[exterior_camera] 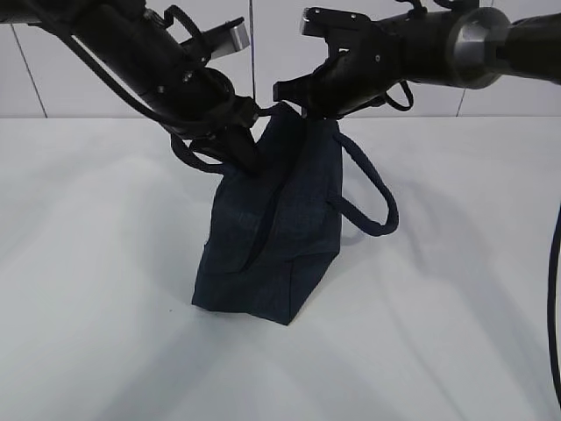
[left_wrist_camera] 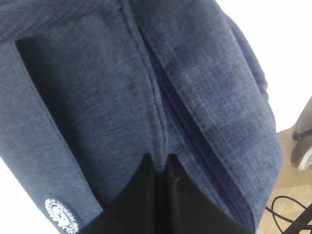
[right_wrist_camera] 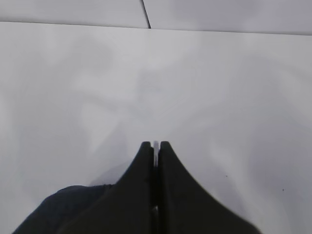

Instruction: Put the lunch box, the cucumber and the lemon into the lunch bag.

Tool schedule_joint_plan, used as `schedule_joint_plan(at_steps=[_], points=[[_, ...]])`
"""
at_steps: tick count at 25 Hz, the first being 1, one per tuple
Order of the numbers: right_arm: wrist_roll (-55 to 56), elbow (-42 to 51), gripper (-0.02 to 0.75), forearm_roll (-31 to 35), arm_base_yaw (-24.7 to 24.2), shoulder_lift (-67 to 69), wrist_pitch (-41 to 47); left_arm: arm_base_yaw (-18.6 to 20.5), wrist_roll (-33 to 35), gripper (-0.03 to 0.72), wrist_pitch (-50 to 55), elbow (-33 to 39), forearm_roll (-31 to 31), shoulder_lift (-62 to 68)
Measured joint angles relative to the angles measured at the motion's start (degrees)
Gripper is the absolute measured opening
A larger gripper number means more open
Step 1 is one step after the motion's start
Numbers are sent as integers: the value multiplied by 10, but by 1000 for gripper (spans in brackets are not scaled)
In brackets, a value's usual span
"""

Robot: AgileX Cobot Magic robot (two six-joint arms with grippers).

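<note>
The lunch bag stands upright near the middle of the tabletop, toward its far edge, one loop handle hanging out to the right. Lunch box, cucumber and lemon appear in no view. The zipper looks closed along the top, so the step in hand seems to be handling the top of the bag, either opening it or finishing after packing; I cannot tell which.

The left gripper has its jaws nearly together, pinching a fold of fabric beside the zipper. The right gripper is also closed to a slit at the bag's top corner; whether it holds anything there I cannot tell. The next move calls for a steady pull along the zipper while the bag is held.
</note>
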Motion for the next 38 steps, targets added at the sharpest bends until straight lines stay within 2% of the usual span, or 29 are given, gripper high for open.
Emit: schedule_joint_plan(at_steps=[4,10,13,18,21,25,31,33,35,37,38], points=[[0,-6,17,9,0,1,9,0,0,-5,8,0,13,0],[-21,-75,17,19,0,9,92,1,-15,11,16,0,22,0],[-54,-107,17,37,0,9,127,1,-31,85,16,0,22,0],[-75,-124,17,48,-1,9,155,1,-46,287,16,-12,23,0],[-76,-124,17,48,-1,9,159,1,-51,328,5,-42,23,0],[-81,-124,17,66,-1,9,160,1,-53,339,-12,-65,24,1],[-93,-124,17,89,-1,9,160,1,-55,329,-46,-69,23,32],[-94,-124,17,90,-1,9,160,1,-55,258,-50,-70,23,38],[-94,-124,17,92,-1,9,160,1,-55,101,-52,-72,24,38],[-94,-124,17,93,-1,9,160,1,-55,21,-52,-72,26,38],[-95,-124,17,93,-1,9,160,1,-55,4,-51,-72,26,38]])
